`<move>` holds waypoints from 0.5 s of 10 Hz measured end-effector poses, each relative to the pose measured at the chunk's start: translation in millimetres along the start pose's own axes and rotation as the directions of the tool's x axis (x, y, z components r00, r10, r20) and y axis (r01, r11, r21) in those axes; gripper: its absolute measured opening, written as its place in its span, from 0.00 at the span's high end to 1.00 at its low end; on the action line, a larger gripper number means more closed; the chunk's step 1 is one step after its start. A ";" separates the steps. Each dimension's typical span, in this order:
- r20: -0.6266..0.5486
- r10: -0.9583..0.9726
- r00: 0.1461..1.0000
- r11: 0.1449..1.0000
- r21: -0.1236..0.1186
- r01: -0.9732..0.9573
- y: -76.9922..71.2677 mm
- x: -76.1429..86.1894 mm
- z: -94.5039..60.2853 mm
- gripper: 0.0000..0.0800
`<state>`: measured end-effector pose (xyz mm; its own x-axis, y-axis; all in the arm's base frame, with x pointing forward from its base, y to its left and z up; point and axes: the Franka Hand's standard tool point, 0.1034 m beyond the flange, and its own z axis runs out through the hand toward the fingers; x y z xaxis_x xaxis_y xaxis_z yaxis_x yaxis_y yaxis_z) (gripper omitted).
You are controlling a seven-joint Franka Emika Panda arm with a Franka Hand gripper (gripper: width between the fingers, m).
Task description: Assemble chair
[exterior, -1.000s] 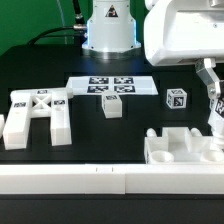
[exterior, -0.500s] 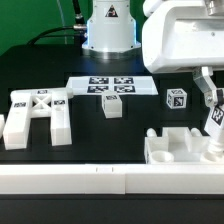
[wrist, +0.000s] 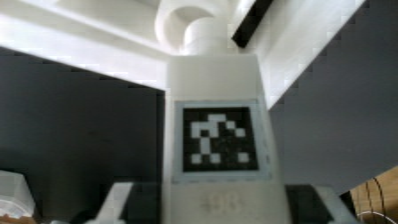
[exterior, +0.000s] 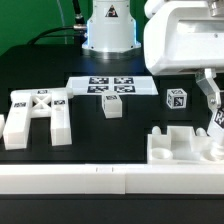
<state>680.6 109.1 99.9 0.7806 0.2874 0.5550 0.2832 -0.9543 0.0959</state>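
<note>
**Condition.** The gripper [exterior: 212,104] pinches one chair leg [exterior: 216,124] between its jaws. In the wrist view the leg runs out centred between the two fingers [wrist: 118,202], with its tag facing the camera. The leg hangs clearly tilted at the seat block's [exterior: 178,147] far corner, on the exterior view's right. Whether it touches the seat block cannot be told.

**Hazards.**
1. Off-axis entry. If the leg tip is not over the seat block's socket, downward force is likely to jam it on the rim or push the seat block sideways.
2. Slip in the grip. The leg is smooth plastic, so a side load at contact may rotate it between the pads.
3. Collision. The small tagged block [exterior: 177,99] sits just behind the seat block, and a wide swing could knock it.

The H-shaped piece [exterior: 35,112] lies well apart from the seat block and is at no risk.
</note>
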 end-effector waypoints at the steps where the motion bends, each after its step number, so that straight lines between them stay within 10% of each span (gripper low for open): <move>1: 0.001 -0.002 1.000 1.000 0.000 0.002 -0.1 0.3 0.2 0.64; 5: 0.005 -0.034 0.999 0.999 -0.002 0.034 3.2 0.9 -3.4 0.64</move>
<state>680.4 106.0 103.5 0.7730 0.3205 0.5474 0.3088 -0.9439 0.1166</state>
